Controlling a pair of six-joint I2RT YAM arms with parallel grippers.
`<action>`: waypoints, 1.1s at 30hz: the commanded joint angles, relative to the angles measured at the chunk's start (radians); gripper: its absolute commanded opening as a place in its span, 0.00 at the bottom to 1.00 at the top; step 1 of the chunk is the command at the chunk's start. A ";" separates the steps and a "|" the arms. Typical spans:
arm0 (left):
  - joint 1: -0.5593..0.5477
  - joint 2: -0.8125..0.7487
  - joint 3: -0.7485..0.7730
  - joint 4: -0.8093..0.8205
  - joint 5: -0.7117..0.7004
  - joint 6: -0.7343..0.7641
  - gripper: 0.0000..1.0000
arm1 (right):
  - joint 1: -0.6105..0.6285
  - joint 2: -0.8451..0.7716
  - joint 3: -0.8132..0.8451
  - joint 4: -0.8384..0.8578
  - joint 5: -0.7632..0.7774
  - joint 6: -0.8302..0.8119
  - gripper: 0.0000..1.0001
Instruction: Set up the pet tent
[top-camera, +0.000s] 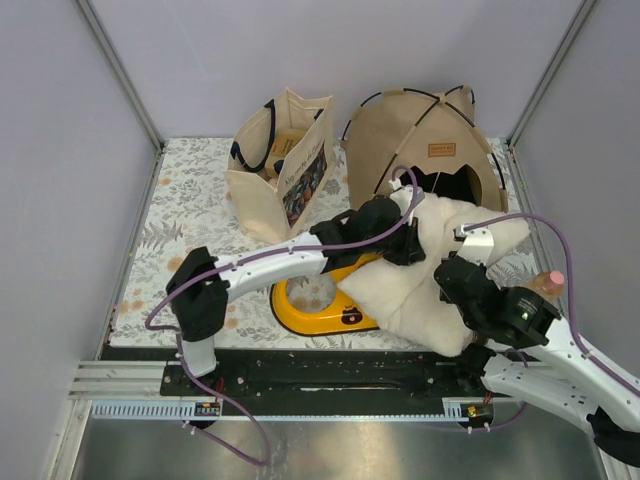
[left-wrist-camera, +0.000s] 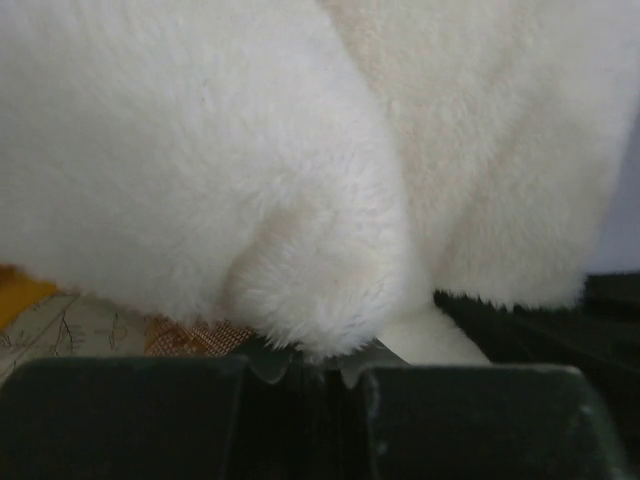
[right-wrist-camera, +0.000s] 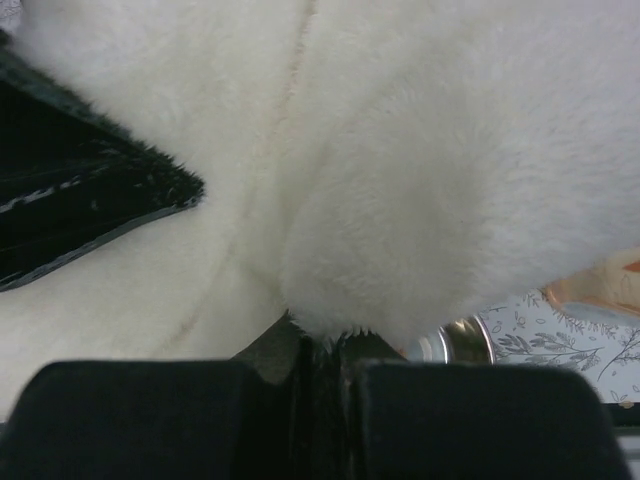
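The tan pet tent (top-camera: 425, 140) stands upright at the back right with black poles, a brown label patch and its arched doorway facing front. The cream fluffy pillow (top-camera: 420, 275) hangs between my two grippers in front of the doorway. My left gripper (top-camera: 408, 240) is shut on the pillow's upper left part; its fur fills the left wrist view (left-wrist-camera: 300, 180) above the gripper (left-wrist-camera: 318, 368). My right gripper (top-camera: 458, 272) is shut on the pillow's right side, seen in the right wrist view (right-wrist-camera: 400, 200) with the gripper (right-wrist-camera: 325, 350) pinching a fold.
A beige tote bag (top-camera: 282, 165) with black handles stands at the back left of the tent. A yellow bowl (top-camera: 315, 300) lies under the pillow's left edge. A pink-capped bottle (top-camera: 548, 285) stands at the right. The floral mat (top-camera: 180, 220) covers the table.
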 joint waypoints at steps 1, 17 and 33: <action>0.018 0.085 0.148 0.048 0.096 -0.079 0.00 | -0.006 0.068 0.060 0.242 0.012 -0.009 0.00; 0.177 0.184 0.142 0.139 0.176 -0.164 0.01 | -0.213 0.268 0.022 0.610 -0.285 -0.207 0.00; 0.176 0.179 0.037 0.202 0.096 -0.224 0.00 | -0.519 0.518 0.108 0.641 -0.532 -0.195 0.00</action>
